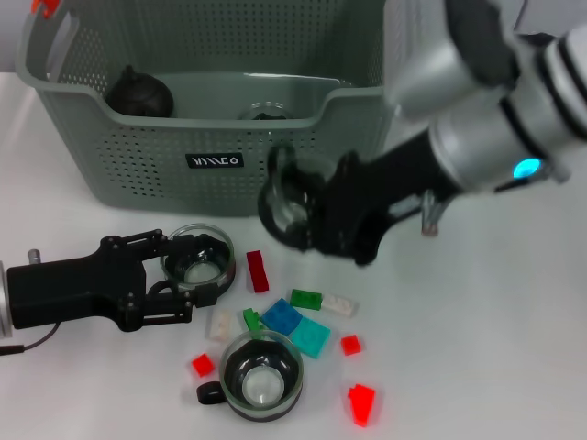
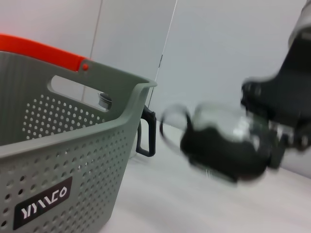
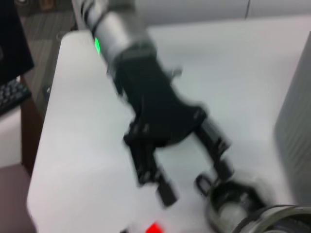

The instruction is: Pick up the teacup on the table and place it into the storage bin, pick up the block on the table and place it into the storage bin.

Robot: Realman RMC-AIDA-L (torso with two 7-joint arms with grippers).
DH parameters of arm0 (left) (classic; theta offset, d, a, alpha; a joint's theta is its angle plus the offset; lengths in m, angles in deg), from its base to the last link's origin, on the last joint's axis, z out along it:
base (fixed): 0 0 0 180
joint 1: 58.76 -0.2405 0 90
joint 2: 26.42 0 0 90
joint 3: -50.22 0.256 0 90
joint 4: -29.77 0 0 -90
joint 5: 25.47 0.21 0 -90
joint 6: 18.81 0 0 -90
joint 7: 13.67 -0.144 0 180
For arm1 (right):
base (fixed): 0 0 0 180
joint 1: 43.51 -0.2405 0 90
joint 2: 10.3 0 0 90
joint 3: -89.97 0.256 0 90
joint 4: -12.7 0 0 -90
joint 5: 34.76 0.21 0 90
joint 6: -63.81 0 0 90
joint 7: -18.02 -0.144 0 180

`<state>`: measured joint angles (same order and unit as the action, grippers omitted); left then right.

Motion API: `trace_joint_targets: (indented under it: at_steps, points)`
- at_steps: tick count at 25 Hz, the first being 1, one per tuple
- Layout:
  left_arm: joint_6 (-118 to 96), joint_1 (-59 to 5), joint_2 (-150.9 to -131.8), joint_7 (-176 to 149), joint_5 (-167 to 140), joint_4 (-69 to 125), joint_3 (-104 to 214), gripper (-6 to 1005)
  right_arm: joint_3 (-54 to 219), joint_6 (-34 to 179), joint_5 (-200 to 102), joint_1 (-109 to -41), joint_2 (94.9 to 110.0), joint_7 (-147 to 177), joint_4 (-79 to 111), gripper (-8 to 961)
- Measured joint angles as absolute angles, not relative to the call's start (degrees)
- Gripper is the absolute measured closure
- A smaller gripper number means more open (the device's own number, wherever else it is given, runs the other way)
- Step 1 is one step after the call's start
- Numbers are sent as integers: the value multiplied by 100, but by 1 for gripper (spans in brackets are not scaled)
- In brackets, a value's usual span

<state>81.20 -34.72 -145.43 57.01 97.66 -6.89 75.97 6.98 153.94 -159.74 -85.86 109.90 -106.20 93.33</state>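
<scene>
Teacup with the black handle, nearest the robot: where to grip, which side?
Likely from above: pinch the teacup rim opposite the handle. It stands upright, mouth open, and blocks crowd its far side. Left gripper is at another cup; right gripper holds a third cup by the storage bin.

— Blurred by motion: right gripper [image 1: 292,209] and glass teacup [image 1: 286,203] in its fingers; rim edges lost.
— Cut off at top: storage bin [image 1: 147,165]. Partly hidden behind its front wall: 1 dark round item [image 1: 138,93], 1 glass item [image 1: 265,112].
</scene>
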Motion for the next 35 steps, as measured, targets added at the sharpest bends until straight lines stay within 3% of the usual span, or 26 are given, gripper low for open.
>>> trace_joint_targets:
  at_steps: [13,23,26,35]
  points:
    - [8141,-3415,-14533,5717,9720,-657,7598,171,2661,14958,-16674,-10151,10969,-10279,9062,897]
    - [8254,-3415,-14549,5794,9712,-644,7597,171,2903,12898,-16883,-11115,10679,-9286,5928,897]
    - [8265,-3408,-14546,5810,9712,-643,7597,171,2887,12214,-16882,-11278,10707,-8934,5242,897]
    - [8271,-3387,-14530,5873,9714,-644,7591,171,2853,10583,-16749,-11340,10986,-8237,4181,897]
